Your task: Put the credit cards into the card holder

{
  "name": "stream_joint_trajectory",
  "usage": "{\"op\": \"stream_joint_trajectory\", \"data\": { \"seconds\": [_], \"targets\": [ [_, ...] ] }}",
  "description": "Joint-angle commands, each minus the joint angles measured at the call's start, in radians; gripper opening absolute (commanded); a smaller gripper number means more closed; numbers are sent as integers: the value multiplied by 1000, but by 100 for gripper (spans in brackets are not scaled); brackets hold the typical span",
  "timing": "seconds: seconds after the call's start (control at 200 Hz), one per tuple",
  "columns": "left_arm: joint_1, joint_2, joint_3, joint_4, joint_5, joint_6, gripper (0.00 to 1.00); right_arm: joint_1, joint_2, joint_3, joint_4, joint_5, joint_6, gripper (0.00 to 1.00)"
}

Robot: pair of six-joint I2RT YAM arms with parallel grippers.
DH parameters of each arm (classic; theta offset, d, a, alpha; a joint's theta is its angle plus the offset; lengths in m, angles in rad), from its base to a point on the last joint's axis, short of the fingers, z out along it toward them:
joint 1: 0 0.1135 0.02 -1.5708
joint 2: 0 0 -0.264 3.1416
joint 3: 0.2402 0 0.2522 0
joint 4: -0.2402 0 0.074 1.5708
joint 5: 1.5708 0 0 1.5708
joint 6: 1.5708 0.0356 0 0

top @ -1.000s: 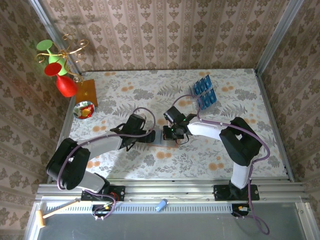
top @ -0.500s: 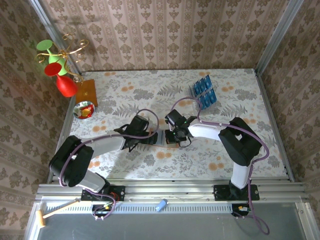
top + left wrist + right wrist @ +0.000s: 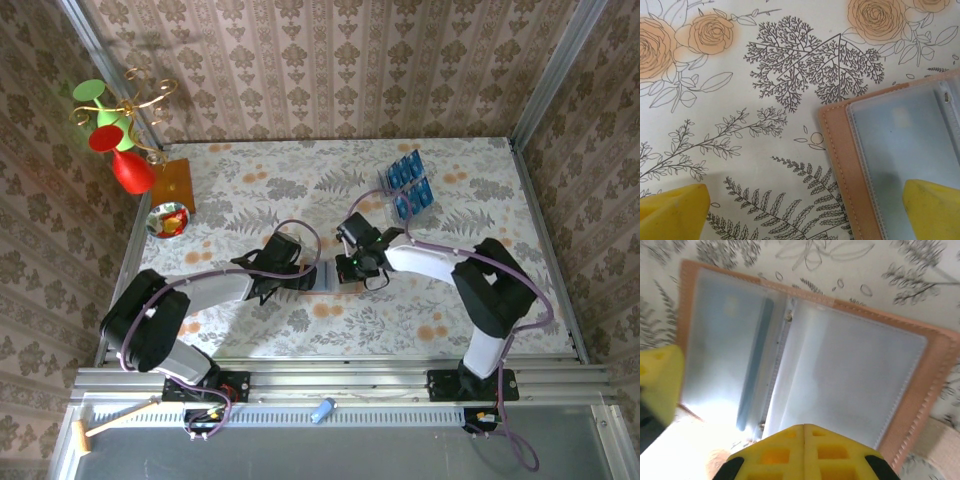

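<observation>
Near the middle of the tabletop (image 3: 250, 170) the card holder (image 3: 850, 370) lies open and flat, clear sleeves up, likely spread so cards can slide in; a blue strip shows inside one sleeve. The left pincer (image 3: 801, 210) gapes wide, one finger over the holder's edge, probably to pin it. The right pincer (image 3: 804, 450) hangs over the sleeves, fingers pressed together, nothing seen between them. Both arms bend inward, wrists tipped down. The credit cards (image 3: 408, 187) stand far right, well apart.

a red cone (image 3: 131, 172) beside a wooden board (image 3: 176, 182), bowl (image 3: 166, 220) near.
</observation>
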Motion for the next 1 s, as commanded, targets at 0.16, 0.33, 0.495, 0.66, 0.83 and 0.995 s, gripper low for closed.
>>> {"op": "stream_joint_trajectory", "data": {
  "seconds": [0.16,0.33,0.495,0.66,0.83,0.995],
  "targets": [
    [-6,-30,7,-12,-30,-14,100,-152,-139,143,-136,71,-8,35],
    [-1,-63,36,-42,-50,2,100,-257,-101,279,-260,204,-50,42],
    [26,-91,54,-61,-46,10,100,-334,22,415,-343,236,-103,42],
    [64,-122,43,-63,-15,16,100,-347,93,486,-361,327,-158,41],
    [94,-139,23,-48,20,13,100,-347,165,558,-417,471,-219,40],
    [108,-128,24,-35,40,14,100,-347,223,608,-442,530,-260,40]
  ]
}}
